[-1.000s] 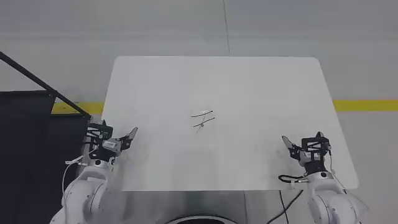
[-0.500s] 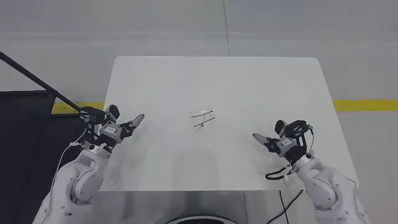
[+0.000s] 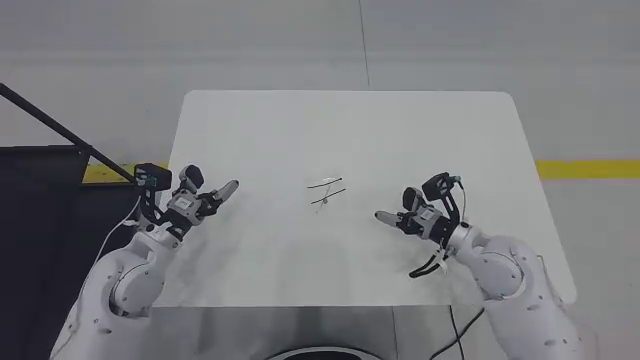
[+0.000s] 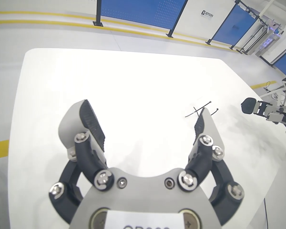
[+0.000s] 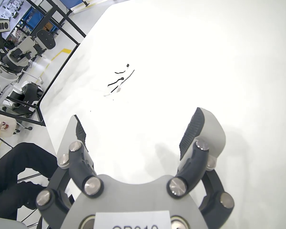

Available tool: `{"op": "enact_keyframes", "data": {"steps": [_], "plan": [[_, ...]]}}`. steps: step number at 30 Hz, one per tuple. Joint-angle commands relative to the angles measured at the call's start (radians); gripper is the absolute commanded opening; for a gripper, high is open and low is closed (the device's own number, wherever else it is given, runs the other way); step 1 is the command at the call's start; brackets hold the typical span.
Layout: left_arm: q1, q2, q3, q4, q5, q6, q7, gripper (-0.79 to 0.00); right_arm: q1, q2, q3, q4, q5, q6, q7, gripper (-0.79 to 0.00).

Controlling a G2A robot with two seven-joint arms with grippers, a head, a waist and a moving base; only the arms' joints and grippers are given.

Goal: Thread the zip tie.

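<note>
Two thin black zip ties (image 3: pixel 326 189) lie side by side near the middle of the white table (image 3: pixel 300 120). My left gripper (image 3: pixel 212 183) hovers open at the table's left edge, well to the left of the ties. My right gripper (image 3: pixel 395 208) is open too, a short way to the right of them and closer than the left one. The left wrist view has its open gripper (image 4: pixel 145 110) empty, with the zip ties (image 4: pixel 200 107) just beyond one fingertip. Ahead of the open right gripper (image 5: pixel 138 117) lie the zip ties (image 5: pixel 119 76).
A dark panel with a black frame bar (image 3: pixel 40 220) stands just off the table's left side. A black cable (image 3: pixel 432 260) hangs from the right arm near the front edge. Bare tabletop surrounds the ties.
Both arms have come up from the table's front corners and moved inward toward the zip ties, the right one farther. Both grippers stayed open. The ties have not moved.
</note>
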Motion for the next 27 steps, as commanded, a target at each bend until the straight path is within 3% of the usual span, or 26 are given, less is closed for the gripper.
{"op": "enact_keyframes", "data": {"steps": [1,8,18,22,27], "plan": [[0.0,0.0,0.0,0.0,0.0,0.0,0.0,0.0,0.0,0.0,0.0,0.0,0.0,0.0,0.001,0.0],[-0.018,-0.002,0.024,0.016,-0.057,-0.006,-0.034,0.0,0.053,-0.008,-0.047,0.037,0.061,0.03,0.037,0.0],[-0.04,0.0,0.026,0.037,-0.127,-0.021,-0.088,0.0,0.337,-0.035,-0.181,0.308,0.416,0.022,0.343,0.0],[-0.04,0.0,0.026,0.037,-0.127,-0.021,-0.088,0.0,0.427,-0.049,-0.228,0.432,0.482,0.009,0.391,-0.151],[-0.04,0.0,0.026,0.037,-0.127,-0.021,-0.088,0.0,0.497,-0.065,-0.286,0.539,0.502,-0.021,0.411,-0.172]]}}
